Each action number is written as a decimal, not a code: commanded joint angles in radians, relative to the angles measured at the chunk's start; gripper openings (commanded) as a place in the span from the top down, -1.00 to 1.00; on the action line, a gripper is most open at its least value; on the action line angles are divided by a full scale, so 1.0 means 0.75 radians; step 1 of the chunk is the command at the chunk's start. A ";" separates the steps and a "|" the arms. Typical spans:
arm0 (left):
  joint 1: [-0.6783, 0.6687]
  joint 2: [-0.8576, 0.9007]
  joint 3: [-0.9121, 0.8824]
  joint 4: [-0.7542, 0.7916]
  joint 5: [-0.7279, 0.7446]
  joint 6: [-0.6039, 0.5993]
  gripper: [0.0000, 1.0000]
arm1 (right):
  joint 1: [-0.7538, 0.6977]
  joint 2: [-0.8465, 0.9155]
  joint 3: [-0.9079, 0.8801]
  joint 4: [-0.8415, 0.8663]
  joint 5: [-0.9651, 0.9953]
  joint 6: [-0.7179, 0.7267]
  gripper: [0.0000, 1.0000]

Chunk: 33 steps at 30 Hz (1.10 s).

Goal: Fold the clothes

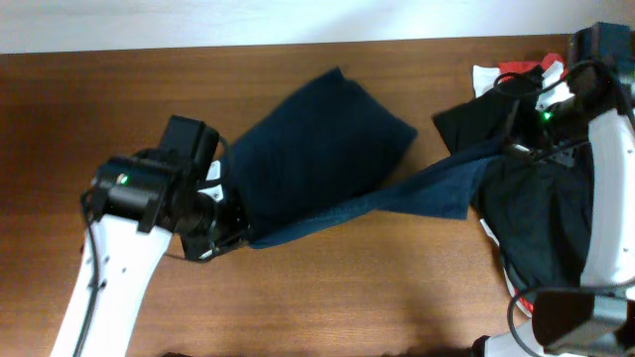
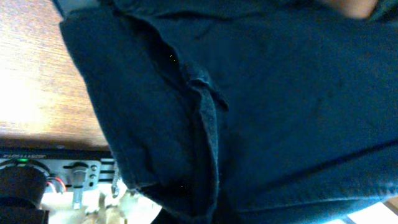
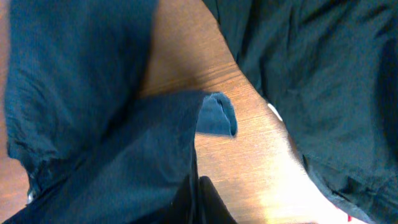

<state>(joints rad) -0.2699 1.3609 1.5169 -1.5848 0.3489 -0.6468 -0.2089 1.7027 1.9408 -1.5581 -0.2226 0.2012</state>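
The dark navy shorts (image 1: 327,139) are stretched across the table between my two grippers. My left gripper (image 1: 236,236) is shut on one end of them at the lower left. In the left wrist view the navy cloth (image 2: 280,112) fills the frame and covers the fingers (image 2: 186,211). My right gripper (image 1: 506,149) is shut on the other end, a narrow strip pulled to the right. In the right wrist view the dark fingers (image 3: 198,199) pinch the navy fabric (image 3: 93,155) above the wood.
A pile of black clothes (image 1: 541,218) lies at the right under the right arm and also shows in the right wrist view (image 3: 323,74). Red and white garments (image 1: 516,69) sit at the back right. The wooden table (image 1: 397,288) shows in front.
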 commanded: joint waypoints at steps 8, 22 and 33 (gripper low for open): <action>0.073 -0.127 -0.455 0.391 -0.523 -0.389 0.98 | 0.256 0.214 0.046 0.542 0.281 -0.226 0.92; 0.230 0.053 -0.887 0.977 -0.671 -0.755 0.97 | 0.509 0.527 0.045 1.060 0.272 -0.253 0.91; 0.233 0.116 -0.887 1.277 -0.747 -0.833 0.67 | 0.516 0.582 0.043 1.316 0.075 -0.253 0.80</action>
<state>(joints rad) -0.1013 1.4422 0.8581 -0.6716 -0.1741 -1.2613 0.1772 2.1353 1.9522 -0.5785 -0.1398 0.0185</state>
